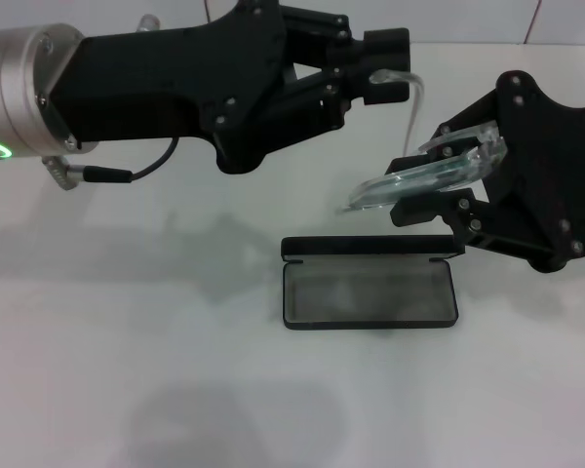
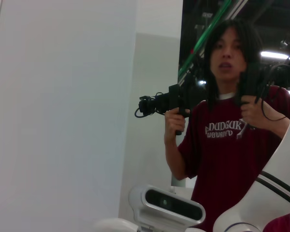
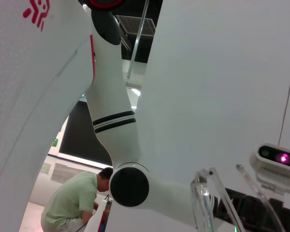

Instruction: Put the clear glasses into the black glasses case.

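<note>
The clear glasses (image 1: pixel 424 175) hang tilted above the table, with my right gripper (image 1: pixel 460 174) shut on their lens. One clear arm of the glasses curves up and across to my left gripper (image 1: pixel 384 68), whose fingers are closed on its tip. The black glasses case (image 1: pixel 370 292) lies open on the table just below the glasses, grey lining up and lid raised at the back. In the right wrist view, clear parts of the glasses (image 3: pixel 203 203) show close up. The left wrist view shows neither glasses nor case.
The white table (image 1: pixel 127 341) spreads around the case. My left arm (image 1: pixel 175 78) crosses the back of the scene from the left. The left wrist view shows a person (image 2: pixel 232 135) holding controllers; another person (image 3: pixel 72 198) bends over in the right wrist view.
</note>
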Tool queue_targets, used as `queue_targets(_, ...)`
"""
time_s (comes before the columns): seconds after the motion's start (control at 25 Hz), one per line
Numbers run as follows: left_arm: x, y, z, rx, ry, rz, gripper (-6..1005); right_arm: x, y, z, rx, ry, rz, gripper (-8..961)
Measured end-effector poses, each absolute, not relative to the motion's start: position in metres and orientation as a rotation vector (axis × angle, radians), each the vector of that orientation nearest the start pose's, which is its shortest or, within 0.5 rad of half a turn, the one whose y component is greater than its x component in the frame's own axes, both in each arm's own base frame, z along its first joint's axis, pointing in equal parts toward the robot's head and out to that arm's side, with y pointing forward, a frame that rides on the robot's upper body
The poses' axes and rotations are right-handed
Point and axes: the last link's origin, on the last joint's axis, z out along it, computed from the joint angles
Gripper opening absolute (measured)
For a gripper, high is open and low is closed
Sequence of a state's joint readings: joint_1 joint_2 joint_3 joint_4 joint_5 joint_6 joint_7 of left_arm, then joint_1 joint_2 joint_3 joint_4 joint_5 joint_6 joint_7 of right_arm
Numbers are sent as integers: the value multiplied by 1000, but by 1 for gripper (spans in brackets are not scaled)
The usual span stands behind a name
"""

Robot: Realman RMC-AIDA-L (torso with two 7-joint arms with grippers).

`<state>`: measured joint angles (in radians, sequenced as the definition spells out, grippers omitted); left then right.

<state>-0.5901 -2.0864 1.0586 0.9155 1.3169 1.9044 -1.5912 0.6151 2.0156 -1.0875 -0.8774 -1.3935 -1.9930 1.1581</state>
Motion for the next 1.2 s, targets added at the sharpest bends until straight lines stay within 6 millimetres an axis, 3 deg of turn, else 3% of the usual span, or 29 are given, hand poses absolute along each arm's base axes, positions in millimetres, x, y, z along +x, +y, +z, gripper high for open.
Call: queue_targets(1.2, -104, 307, 43, -2945, -6, -1566, 128, 128, 307, 46, -2861, -588, 1346, 137)
